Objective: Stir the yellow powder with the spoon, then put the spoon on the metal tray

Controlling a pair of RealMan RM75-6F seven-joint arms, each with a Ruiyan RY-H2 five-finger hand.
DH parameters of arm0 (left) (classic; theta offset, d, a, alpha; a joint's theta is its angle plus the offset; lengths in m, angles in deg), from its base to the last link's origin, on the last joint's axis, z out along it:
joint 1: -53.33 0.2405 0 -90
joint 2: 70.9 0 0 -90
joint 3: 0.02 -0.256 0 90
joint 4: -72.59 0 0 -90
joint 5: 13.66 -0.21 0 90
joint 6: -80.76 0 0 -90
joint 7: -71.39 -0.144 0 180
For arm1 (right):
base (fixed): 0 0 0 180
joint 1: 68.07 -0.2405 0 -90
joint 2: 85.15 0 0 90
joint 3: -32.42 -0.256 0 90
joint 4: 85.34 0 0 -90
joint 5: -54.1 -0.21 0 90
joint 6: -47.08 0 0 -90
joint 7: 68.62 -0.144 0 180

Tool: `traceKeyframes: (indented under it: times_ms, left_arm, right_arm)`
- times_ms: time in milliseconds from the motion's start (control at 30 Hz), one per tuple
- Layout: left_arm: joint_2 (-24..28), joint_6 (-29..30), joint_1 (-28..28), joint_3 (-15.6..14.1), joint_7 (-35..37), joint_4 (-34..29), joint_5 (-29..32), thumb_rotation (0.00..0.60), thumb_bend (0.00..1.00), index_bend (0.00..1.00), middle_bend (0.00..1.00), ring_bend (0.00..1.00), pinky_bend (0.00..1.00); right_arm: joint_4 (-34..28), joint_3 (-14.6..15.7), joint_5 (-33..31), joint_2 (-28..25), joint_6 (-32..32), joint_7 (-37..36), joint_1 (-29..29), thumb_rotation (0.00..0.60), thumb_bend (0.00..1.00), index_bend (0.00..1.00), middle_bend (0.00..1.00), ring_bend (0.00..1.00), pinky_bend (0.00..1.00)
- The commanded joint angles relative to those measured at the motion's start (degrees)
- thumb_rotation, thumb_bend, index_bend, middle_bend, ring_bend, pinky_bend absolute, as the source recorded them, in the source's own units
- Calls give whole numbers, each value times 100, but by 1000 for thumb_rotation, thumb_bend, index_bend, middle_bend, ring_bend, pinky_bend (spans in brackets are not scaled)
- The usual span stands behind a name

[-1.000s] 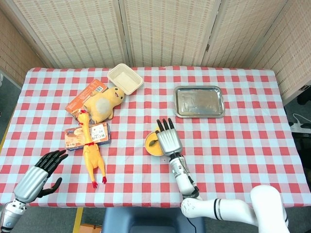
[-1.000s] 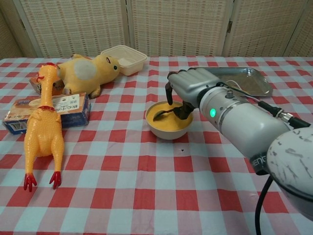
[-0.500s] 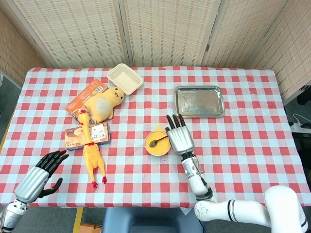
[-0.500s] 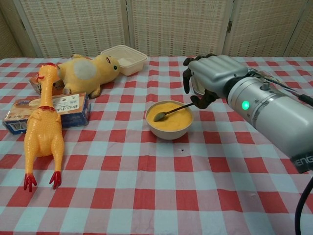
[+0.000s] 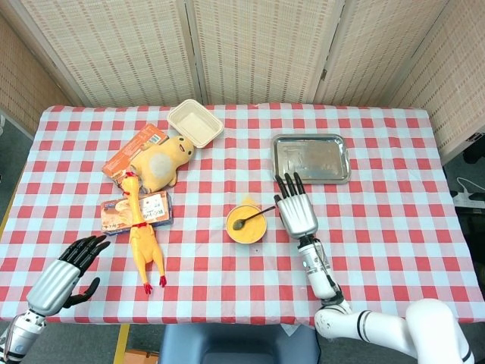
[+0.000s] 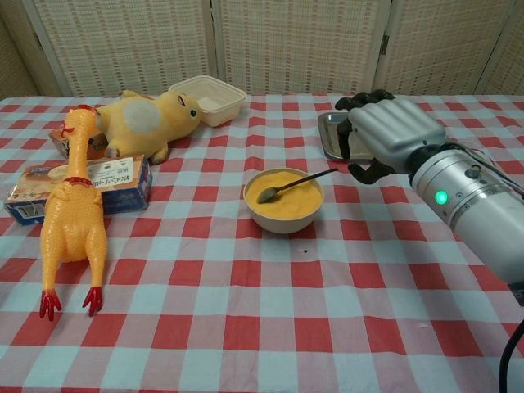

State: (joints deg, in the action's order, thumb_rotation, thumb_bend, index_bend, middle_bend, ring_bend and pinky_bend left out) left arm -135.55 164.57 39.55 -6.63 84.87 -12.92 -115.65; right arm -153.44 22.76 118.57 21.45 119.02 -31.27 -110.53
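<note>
Both hands have silver metal backs and black fingers: the right hand, the left hand. The right forearm is a silver-grey cylinder with a green light.

Between the cream bowl of yellow powder and the shiny rectangular metal tray lies bare red-and-white checked counter, crossed only by the right hand. The dark metal spoon juts over the bowl's rim toward it. Left of the bowl, the yellow rubber chicken, flat snack box and yellow plush duck crowd the counter.
</note>
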Motion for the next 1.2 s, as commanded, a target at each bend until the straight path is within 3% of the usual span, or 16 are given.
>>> traceKeyframes:
  times_ms: [33, 367, 1200]
  left_arm:
    - [5, -14, -3, -1, -10, -7, 7, 600, 511, 0, 0, 0, 103]
    - [-12, -95, -21, 0, -53, -8, 42, 600, 512, 0, 0, 0, 102]
    - [119, -289, -115, -148, 209, -93, -69, 600, 511, 0, 0, 0, 103]
  right_arm:
    - [542, 21, 298, 311, -9, -409, 26, 600, 320, 515, 83, 0, 48]
    - [1287, -149, 502, 717, -259, -739, -80, 600, 313, 514, 86, 0, 65]
    - [1595, -439, 672, 908, -444, -848, -77, 600, 311, 545, 104, 0, 71]
